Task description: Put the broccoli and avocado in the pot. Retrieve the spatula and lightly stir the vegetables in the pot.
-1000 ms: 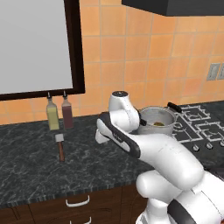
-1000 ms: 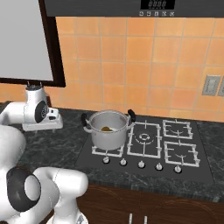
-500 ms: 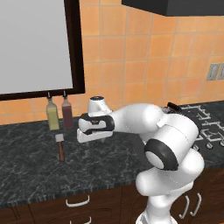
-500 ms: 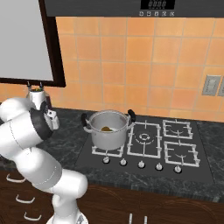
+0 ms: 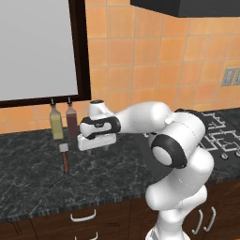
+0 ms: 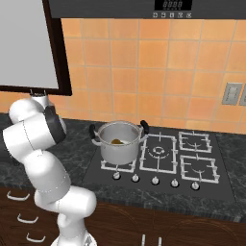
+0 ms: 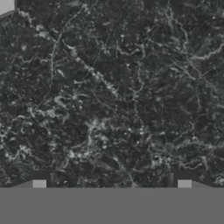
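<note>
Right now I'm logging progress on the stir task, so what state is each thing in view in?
gripper: open, empty, over the dark counter, just right of the spatula.
spatula: lying flat on the counter, untouched, pale head toward the bottles.
pot: upright on the stove's front left burner, no lid.
avocado: inside the pot.
two bottles: upright, side by side at the wall.

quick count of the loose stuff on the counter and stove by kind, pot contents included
bottles: 2, olive one and dark red-brown one
spatula: 1
pot: 1
avocado, in the pot: 1
total: 5
</note>
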Motion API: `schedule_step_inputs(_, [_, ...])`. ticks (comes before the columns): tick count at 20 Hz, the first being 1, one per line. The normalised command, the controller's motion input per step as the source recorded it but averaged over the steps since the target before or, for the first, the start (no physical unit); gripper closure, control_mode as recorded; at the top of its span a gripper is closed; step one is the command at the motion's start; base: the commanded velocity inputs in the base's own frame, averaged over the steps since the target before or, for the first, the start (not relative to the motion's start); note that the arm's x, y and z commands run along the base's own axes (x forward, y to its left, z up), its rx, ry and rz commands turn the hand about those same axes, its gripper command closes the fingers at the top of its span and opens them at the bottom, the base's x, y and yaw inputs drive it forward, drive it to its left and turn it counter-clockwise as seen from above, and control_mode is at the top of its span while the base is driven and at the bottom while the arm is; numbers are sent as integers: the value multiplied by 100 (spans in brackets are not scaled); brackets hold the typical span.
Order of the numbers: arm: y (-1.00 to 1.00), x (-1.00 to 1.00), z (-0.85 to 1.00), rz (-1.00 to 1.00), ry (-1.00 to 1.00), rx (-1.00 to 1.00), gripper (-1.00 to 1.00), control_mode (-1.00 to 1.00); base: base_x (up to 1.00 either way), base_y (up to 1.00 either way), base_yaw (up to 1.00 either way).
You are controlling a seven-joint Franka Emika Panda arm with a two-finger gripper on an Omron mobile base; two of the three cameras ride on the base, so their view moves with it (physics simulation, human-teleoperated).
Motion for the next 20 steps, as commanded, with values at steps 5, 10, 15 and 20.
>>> schedule_step_inputs(5, [31, -10, -9, -8, -6, 4, -100, -100, 0, 0, 0])
schedule_step_inputs(10, [48, 0, -9, -15, 0, 0, -100, -100, 0, 0, 0])
schedule_step_inputs(15, [51, 0, -3, -3, 0, 0, -100, -100, 0, 0, 0])
schedule_step_inputs(20, [23, 1, -7, 1, 2, -2, -100, -100, 0, 0, 0])
